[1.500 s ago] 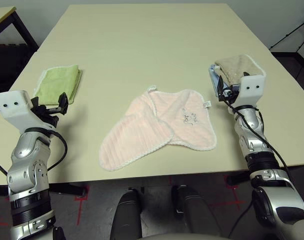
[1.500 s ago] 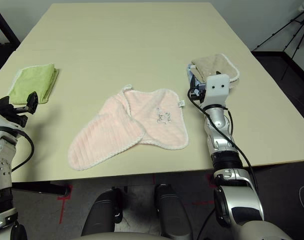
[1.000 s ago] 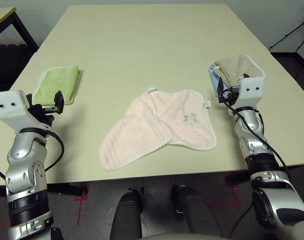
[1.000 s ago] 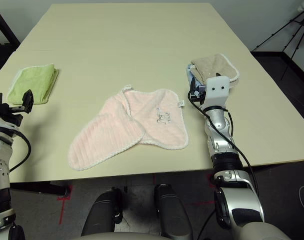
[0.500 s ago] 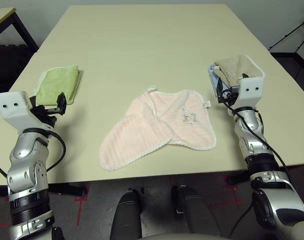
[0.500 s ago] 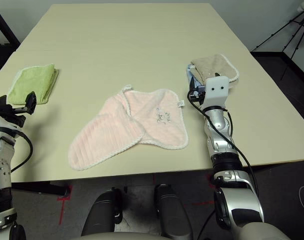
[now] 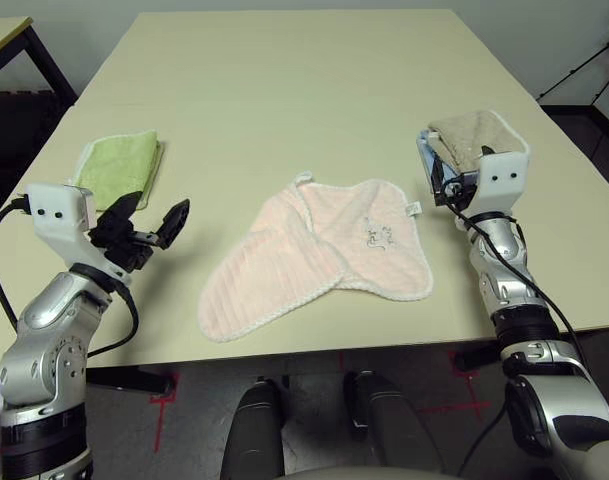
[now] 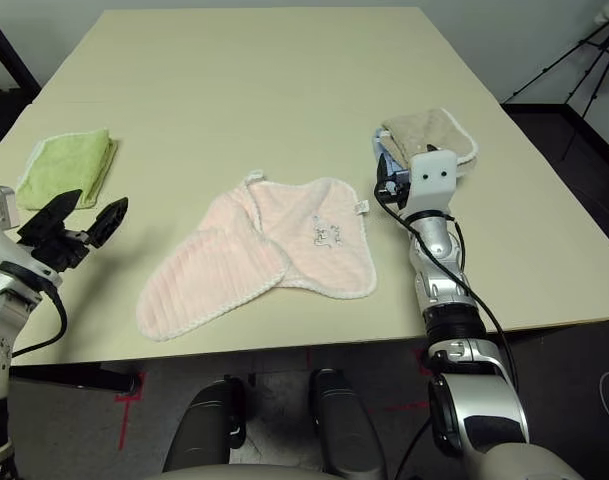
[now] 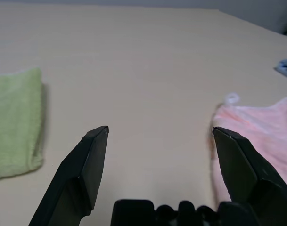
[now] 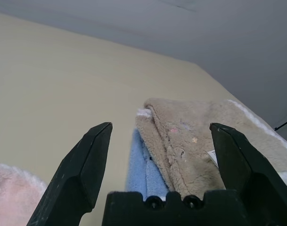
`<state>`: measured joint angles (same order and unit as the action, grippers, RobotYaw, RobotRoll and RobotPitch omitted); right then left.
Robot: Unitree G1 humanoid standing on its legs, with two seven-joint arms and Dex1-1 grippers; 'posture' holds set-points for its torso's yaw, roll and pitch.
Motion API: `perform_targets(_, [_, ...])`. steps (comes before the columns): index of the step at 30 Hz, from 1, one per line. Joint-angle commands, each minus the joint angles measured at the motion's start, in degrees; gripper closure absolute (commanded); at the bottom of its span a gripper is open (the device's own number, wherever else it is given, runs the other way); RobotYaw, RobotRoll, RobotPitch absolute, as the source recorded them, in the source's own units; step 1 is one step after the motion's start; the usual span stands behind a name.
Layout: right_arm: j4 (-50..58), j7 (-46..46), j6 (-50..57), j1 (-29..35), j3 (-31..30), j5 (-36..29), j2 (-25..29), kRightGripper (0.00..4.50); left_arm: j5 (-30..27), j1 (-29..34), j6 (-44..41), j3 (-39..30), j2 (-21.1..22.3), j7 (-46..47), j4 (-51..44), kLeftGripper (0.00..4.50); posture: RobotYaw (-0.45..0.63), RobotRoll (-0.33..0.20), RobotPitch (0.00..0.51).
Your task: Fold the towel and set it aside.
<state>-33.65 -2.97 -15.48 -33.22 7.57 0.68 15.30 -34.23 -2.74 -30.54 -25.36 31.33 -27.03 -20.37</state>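
The pink towel [image 7: 319, 256] lies loosely half-folded mid-table, untouched, so tidy folding and setting aside remain; left gripper [image 7: 149, 220] and right gripper [image 10: 159, 155] hover with jaws spread, holding nothing.

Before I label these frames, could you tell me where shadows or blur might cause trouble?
Left eye view: even light, soft shadow under the left end effector. Left wrist view: pink towel and green towel look soft. Right wrist view: beige towel sharp enough.

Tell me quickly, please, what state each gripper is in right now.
Left gripper: open, holding nothing.
Right gripper: open, holding nothing.
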Motion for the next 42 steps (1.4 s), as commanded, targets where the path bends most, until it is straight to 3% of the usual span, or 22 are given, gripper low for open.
perform_targets(1, [-1.55, -0.26, -0.56, -0.52, 0.51, -0.39, 0.70, 0.02, -0.68, 1.47, -1.13, 0.93, 1.41, -1.09, -3.41, 0.00, -0.02, 0.000, 0.109])
perform_targets(10, [-2.81, -0.49, -1.11, -1.13, 0.42, -0.34, 1.03, 0.02, 1.98, 3.89, 4.80, 3.86, 6.14, -10.20, -2.87, 0.00, -0.02, 0.000, 0.109])
perform_targets(20, [-4.06, -0.80, -1.81, -1.59, 0.46, -0.40, 1.48, 0.02, -5.87, 4.16, -2.83, 3.08, 6.76, -10.68, -5.19, 0.00, -0.01, 0.000, 0.110])
perform_targets(28, [-4.27, -1.01, -1.99, -1.85, 0.47, -0.48, 1.54, 0.02, -3.21, 5.38, -3.02, 5.97, 7.41, -9.62, -9.10, 0.00, -0.02, 0.000, 0.106])
perform_targets(37, [-4.80, -1.14, -2.14, -2.34, 0.50, -0.53, 1.76, 0.02, -0.88, 8.86, 4.26, 9.61, 8.90, -19.00, -8.11, 0.00, -0.01, 0.000, 0.104])
perform_targets(42, [-4.99, -1.17, -2.29, -2.30, 0.48, -0.56, 1.81, 0.02, -2.74, 8.47, 9.17, 8.85, 6.15, -22.09, -7.10, 0.00, -0.01, 0.000, 0.106])
